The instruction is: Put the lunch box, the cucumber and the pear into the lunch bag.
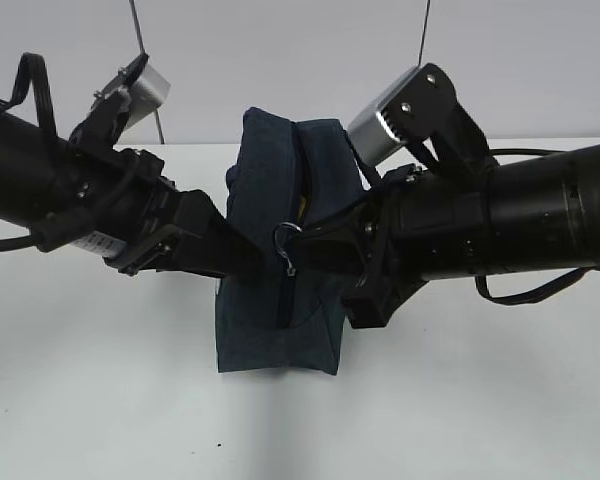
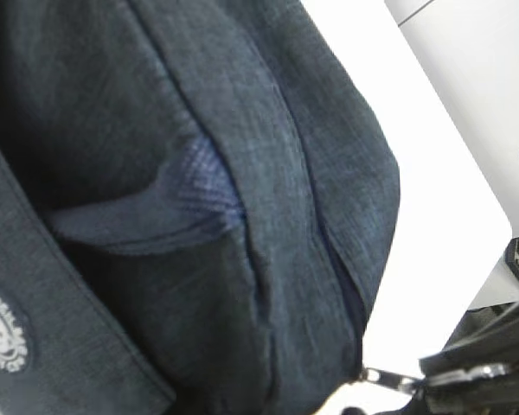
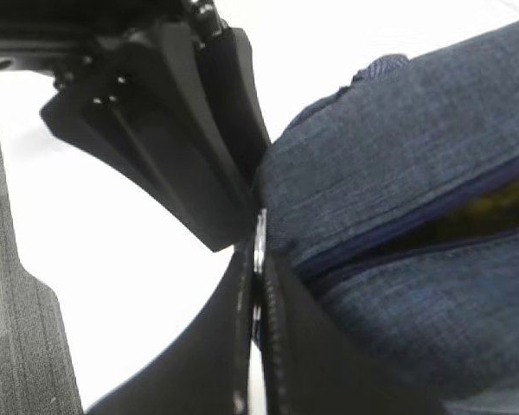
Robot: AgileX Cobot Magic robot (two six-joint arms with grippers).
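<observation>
**Two grippers meet at the zipper of a lunch bag**

My right gripper (image 1: 302,258) pinches the silver ring pull (image 1: 286,240) of the navy lunch bag (image 1: 280,330), its fingers (image 3: 281,346) pressed together on the metal, as the right wrist view shows from close by. My left gripper (image 1: 250,262) presses against the bag's left side near the same spot; its fingers (image 1: 215,245) taper toward the fabric, and I cannot tell from these views whether they are spread or gripping the cloth. The bag stands upright at the middle of the white table (image 1: 480,400), its zipper (image 1: 284,300) running down the near face. Toward the far end the seam gapes a little, and something yellow (image 3: 493,203) shows inside, too little to name. Neither lunch box nor cucumber is in view.

I judge the step in hand to be working the zipper. To do it well, I should brace the fabric with the left while the right draws the ring straight along the track, without twisting it or tipping the bag.
</observation>
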